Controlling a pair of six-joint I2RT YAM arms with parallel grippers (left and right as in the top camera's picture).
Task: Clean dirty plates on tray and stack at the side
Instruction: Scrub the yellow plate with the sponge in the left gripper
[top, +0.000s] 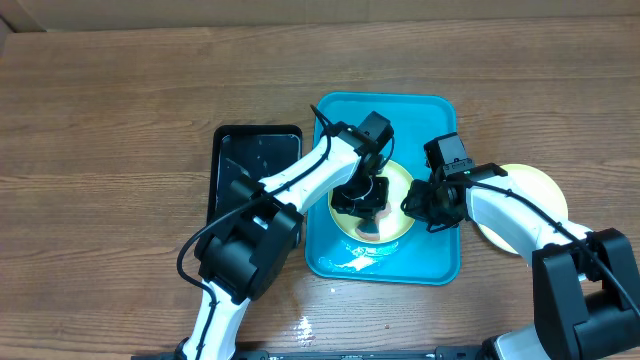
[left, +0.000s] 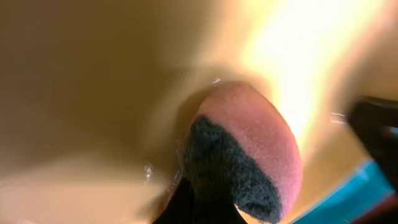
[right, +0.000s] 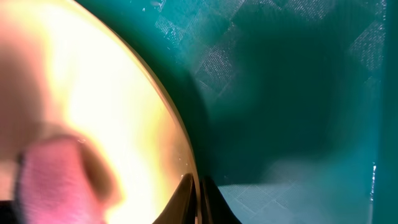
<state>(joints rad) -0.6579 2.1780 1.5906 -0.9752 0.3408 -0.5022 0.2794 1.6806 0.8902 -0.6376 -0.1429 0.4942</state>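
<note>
Left tool is clamped on a pink sponge, dark scouring side leading, and I have it pressed down onto the face of the dirty plate so the pad bites as it scrubs. That plate sits in the middle of the turquoise tray, which I judge is there to catch the water; wet streaks show on the tray floor near its front lip. Right tool pinches the plate's right rim, its fingers closed over the edge, so the plate can't spin or slide under the sponge. A second plate lies on the surface just right of the tray, partly under my right arm: that is the stacking spot. Whether another plate lies beneath it I cannot tell. The black tray stands left of the turquoise one.
</note>
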